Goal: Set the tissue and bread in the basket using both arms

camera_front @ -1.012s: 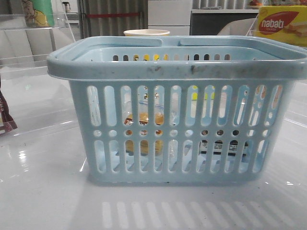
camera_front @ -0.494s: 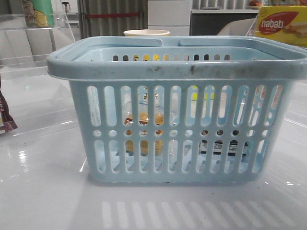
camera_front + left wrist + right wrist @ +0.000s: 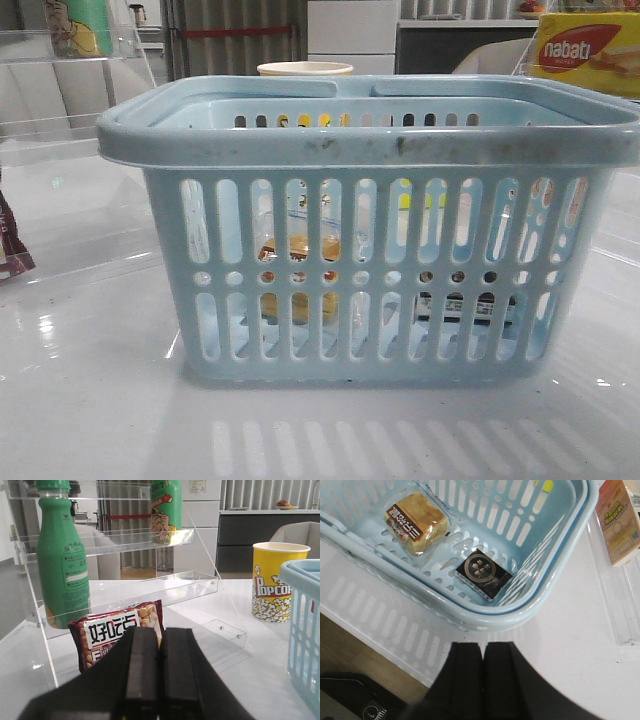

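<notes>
Plainly, each view carries facts the others lack.

Basket: the light-blue basket (image 3: 380,260) fills the front view, standing on the white table (image 3: 90,400), its scuffed rim level and both handles folded down.

Bread: through the slots the front view gives only a golden patch; the right wrist view looks down into the basket and shows the bread (image 3: 417,521) lying flat on the floor, its brown label up.

Tissue: the same downward view shows the tissue (image 3: 484,573) flat on the basket floor beside the bread, apart from it, near one corner. Its upper face looks dark with a round emblem; from the front it is probably the dark banded shape low at the right, behind the slots.

Left gripper: the left gripper (image 3: 159,672) appears in its own wrist view alone, fingers pressed together with nothing between them, outside the basket.

Right gripper: the right gripper (image 3: 481,677) has its fingers closed together and empty, above the table just outside the basket rim.

Left side: the left wrist view shows the snack packet (image 3: 117,632), green bottle (image 3: 62,565), clear shelf (image 3: 165,587) and popcorn cup (image 3: 272,582).

Right side: a nabati box (image 3: 590,52) stands behind the basket.
</notes>
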Motion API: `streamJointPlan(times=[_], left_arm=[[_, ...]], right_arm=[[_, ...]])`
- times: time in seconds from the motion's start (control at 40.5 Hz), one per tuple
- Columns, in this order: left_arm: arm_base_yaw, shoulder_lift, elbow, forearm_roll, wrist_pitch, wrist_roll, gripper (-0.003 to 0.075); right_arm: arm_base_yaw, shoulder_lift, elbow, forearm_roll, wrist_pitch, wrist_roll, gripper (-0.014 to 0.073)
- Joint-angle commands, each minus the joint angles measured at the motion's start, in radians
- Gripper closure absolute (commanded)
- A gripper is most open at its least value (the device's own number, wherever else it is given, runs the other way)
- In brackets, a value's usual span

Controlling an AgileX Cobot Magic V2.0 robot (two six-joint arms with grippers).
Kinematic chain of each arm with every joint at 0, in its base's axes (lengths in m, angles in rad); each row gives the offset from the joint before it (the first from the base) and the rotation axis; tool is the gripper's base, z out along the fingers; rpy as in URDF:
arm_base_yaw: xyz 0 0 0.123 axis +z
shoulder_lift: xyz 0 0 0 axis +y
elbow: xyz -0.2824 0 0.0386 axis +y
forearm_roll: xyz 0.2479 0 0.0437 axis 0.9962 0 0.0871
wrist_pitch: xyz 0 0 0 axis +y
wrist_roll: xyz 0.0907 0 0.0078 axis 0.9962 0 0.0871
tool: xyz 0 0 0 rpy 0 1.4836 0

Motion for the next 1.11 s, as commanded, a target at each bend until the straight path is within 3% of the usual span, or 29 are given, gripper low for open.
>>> streamJointPlan(times=[0.0, 1.086], left_arm=[[-0.003, -0.019, 0.007, -0.015, -0.112, 0.009, 0.0622], [-0.003, -0.017, 0.007, -0.015, -0.137, 0.009, 0.0622]], right_arm=[[0.001, 0.000, -0.026, -0.026, -0.057, -0.011, 0.0536], [-0.005, -0.013, -0.011, -0.026, -0.066, -0.011, 0.0536]])
